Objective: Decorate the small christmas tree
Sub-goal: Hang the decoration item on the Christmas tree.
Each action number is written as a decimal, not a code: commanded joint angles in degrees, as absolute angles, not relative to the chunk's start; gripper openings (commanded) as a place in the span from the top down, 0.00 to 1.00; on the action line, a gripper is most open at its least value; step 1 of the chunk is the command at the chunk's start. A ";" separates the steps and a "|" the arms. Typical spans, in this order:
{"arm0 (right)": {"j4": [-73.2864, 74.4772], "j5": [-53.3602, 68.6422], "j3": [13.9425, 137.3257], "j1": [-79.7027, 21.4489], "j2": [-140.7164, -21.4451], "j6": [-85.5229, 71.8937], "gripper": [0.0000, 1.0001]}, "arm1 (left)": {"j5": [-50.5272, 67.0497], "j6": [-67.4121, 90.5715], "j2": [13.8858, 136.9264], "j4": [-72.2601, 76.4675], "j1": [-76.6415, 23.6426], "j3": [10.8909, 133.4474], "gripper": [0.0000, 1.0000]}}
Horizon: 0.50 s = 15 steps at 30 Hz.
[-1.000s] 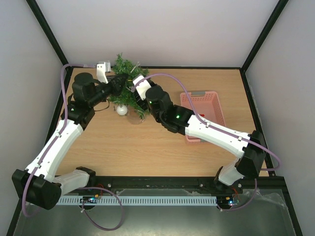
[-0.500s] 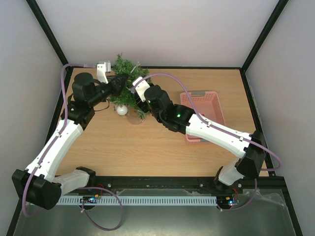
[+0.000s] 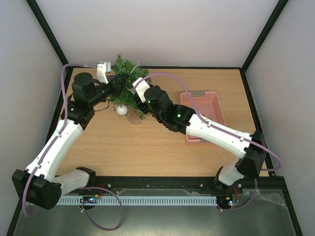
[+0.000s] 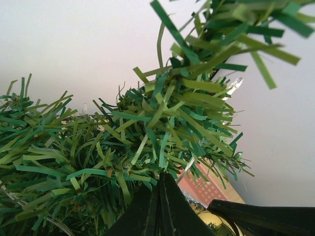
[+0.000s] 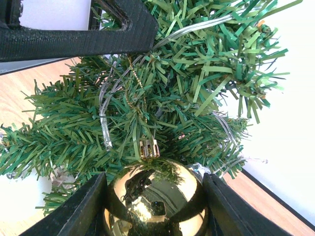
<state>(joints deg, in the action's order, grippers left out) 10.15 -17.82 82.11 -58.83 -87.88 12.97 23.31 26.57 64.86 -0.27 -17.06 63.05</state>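
Right arm's wrist has slid a touch toward lower right in the top view vs a sec ago; left arm and tree look unchanged.

Far left: left end effector (image 3: pixel 119 83) reaches in from the left side of the desk (image 3: pixel 147 142) into the small christmas tree (image 3: pixel 125 66). The tree stands upright at upper left of the top view, near the desk's far-left corner. In its own wrist view that end effector's fingers are pressed tight together w/ needles above and to the left. Can't tell if a twig or cord is pinched btwn them. White bauble (image 3: pixel 121 109) sits on the desk just below the tree in frame.

Centre: right end effector (image 5: pixel 153 184) is clamped on a gold bauble (image 5: pixel 152 206), one finger each side, cap up.

Key relation: in right wrist view the branches lie directly above the bauble, touching its top. A thin gold hanging loop (image 5: pixel 132 81) runs up from the cap into the needles, toward the left arm's black finger at upper left of frame. Tree axis is vertical, so the loop prob needs a branch tip that pokes out sideways. Right arm carries the ornament; both arms are at the tree. A clear light strand (image 5: pixel 105 123) crosses near the loop, so snag risk.

Room: walls close behind and left of the tree, open desk toward frame bottom. Pink basket (image 3: pixel 219 110) at right, well apart.
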 commanded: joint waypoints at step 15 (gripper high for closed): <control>13.64 -12.51 85.43 -58.67 -84.43 9.69 0.62 | 24.00 25.74 64.60 1.43 -16.81 62.96 0.97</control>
<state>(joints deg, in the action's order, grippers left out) 11.44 -14.70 83.11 -58.83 -86.00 11.16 23.51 26.37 64.86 -0.27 -17.06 63.05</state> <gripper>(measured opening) 0.452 0.026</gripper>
